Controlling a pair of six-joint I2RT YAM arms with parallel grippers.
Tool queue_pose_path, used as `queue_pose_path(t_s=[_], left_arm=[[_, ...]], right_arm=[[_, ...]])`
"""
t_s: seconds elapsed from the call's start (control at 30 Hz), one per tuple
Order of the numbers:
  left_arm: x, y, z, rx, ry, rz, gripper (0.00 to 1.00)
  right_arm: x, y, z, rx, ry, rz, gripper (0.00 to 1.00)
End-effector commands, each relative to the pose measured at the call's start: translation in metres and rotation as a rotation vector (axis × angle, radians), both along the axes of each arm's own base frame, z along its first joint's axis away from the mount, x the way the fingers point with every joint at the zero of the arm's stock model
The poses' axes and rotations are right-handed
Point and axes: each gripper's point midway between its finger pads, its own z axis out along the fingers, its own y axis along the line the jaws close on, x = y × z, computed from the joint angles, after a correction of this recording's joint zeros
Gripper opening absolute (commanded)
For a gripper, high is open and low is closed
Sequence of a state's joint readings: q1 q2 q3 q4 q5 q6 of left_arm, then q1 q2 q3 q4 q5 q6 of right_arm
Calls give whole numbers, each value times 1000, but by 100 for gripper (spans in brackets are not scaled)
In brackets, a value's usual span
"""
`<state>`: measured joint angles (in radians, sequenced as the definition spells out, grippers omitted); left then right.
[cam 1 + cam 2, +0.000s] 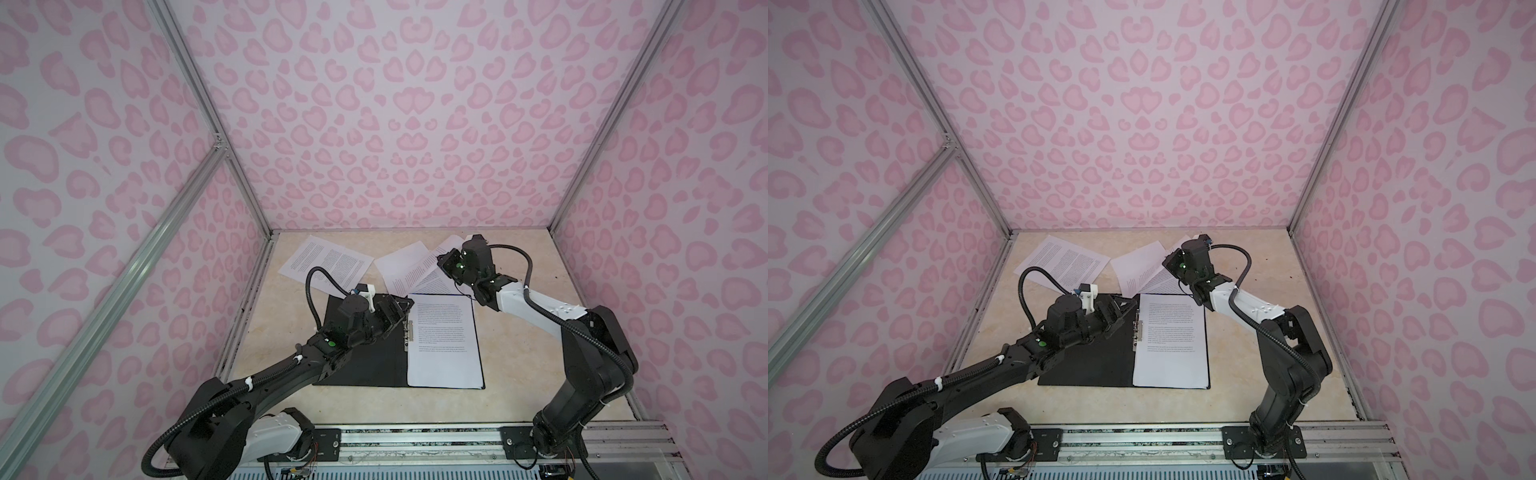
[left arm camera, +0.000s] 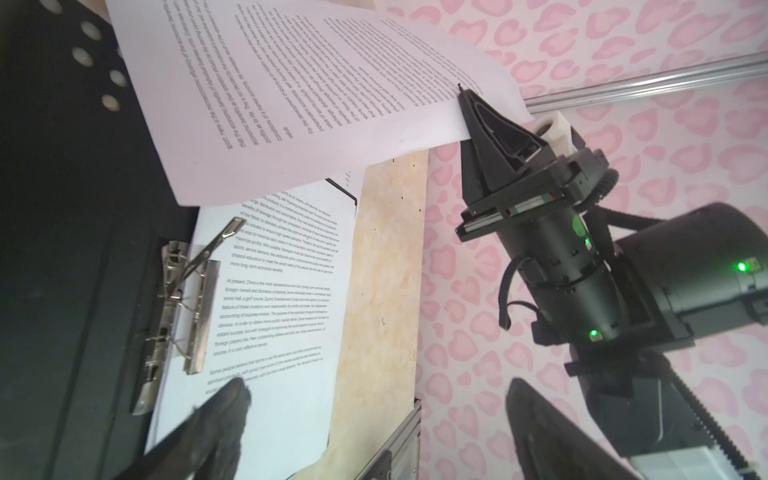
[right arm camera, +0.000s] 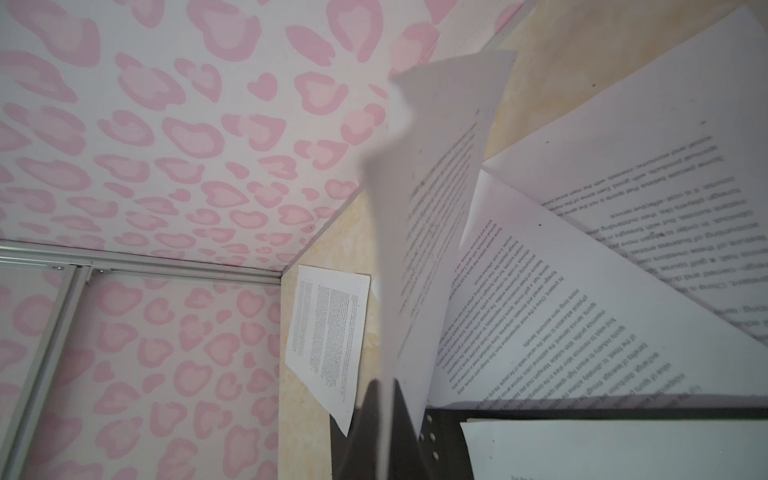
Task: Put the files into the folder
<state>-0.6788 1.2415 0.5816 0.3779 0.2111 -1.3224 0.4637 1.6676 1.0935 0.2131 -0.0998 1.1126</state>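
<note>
The black folder (image 1: 365,365) (image 1: 1092,365) lies open on the table, its metal clip (image 2: 195,299) at the spine. One printed sheet (image 1: 442,345) (image 2: 282,291) lies flat on its right half. My left gripper (image 1: 395,311) (image 2: 378,395) hovers over the folder's far end near the spine, open and holding nothing. Behind the folder, my right gripper (image 1: 442,259) (image 3: 384,386) is shut on the edge of another sheet (image 2: 291,104) (image 3: 424,228). That sheet hangs curled above the table.
More files lie loose at the back: one sheet (image 1: 328,259) (image 3: 328,332) at the back left, and two overlapping sheets (image 3: 582,311) under the lifted one. Pink patterned walls with aluminium rails (image 1: 124,270) enclose the table on three sides.
</note>
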Motion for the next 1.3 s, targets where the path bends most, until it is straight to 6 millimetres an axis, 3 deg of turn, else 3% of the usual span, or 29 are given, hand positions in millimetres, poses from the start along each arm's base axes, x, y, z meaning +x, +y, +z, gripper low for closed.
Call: queue_pose_path(t_s=[0.0,0.37,0.67,1.03,1.17,1.2,1.27], left_arm=[[17,-5,14,-154,17,122,98],[44,-30,-10,-338,142,200,99],[60,-39,-29,-402,192,257,86],[76,-49,-36,-438,205,282,40],[75,-52,-30,-422,164,259,12],[75,-55,-24,-403,135,239,6],[74,-63,-13,-369,85,186,3]], right_arm=[[-4,-10,9,43,-34,-88,0],[-35,-12,-4,83,-23,-71,0],[-49,-12,-5,100,-41,-40,0],[-84,-31,-7,114,-62,-43,0],[-103,-43,0,73,-78,-36,0],[-109,-45,0,56,-85,-25,4],[-119,-55,6,-25,-106,-10,37]])
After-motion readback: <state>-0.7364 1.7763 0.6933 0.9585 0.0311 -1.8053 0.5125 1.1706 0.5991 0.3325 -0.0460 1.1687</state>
